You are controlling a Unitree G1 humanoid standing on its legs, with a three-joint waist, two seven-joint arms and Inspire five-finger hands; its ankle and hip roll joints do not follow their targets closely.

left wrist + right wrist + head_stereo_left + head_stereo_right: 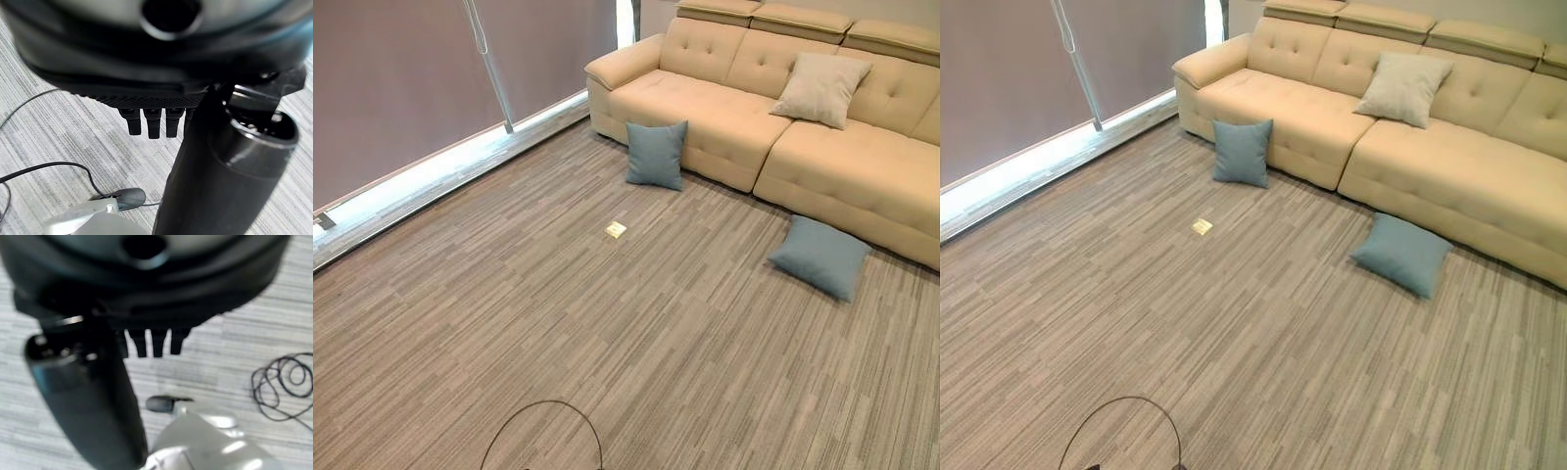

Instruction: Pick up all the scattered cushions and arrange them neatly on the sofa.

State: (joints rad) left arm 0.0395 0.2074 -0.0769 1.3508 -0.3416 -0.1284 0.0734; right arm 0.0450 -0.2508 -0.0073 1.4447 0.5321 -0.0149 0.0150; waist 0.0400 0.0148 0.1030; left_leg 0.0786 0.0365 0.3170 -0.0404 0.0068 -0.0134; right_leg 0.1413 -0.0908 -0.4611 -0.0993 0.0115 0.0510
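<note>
Striped carpet (607, 343) in the foreground. Left hand (156, 73) and right hand (146, 303) hang over it, fingers straight and side by side, holding nothing. One blue cushion (820, 257) lies flat before the sofa (724, 117), another blue cushion (656, 154) leans against its front, and a beige cushion (820, 89) rests on the seat.

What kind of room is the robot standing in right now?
Probably a living room or lounge: a long beige sofa with a beige cushion on its seat, two blue cushions down on the striped carpet, and a window blind along one wall.
</note>
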